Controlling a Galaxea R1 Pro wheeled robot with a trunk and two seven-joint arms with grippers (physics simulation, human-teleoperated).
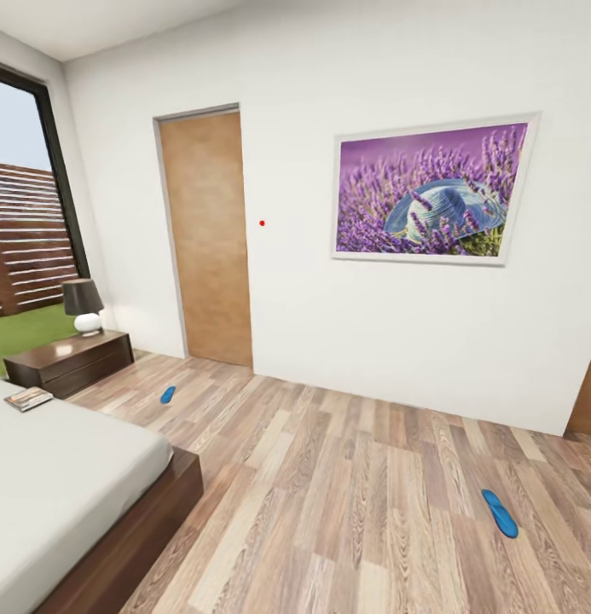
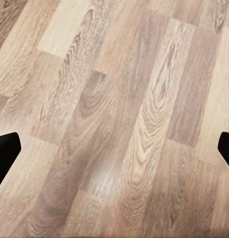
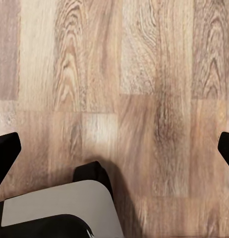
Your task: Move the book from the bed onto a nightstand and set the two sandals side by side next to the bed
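Nothing of the task looks done yet, as I judge it from my head view. At the far left, the thin paperback book with its light, patterned cover lies on the smooth light grey mattress of the low dark-framed bed, near the mattress edge closest to the low dark-brown wooden nightstand, which carries a small lamp with a dark shade and a white base. So the book has yet to go across to that glossy top. Further right, one small bright blue sandal sits on the wood-plank floor just beyond the foot of the nightstand; its twin, the second blue sandal, lies well apart at the near right. Both must be gathered and paired beside the bed. My left gripper and my right gripper hang over bare planks, fingers spread wide and grasping nothing.
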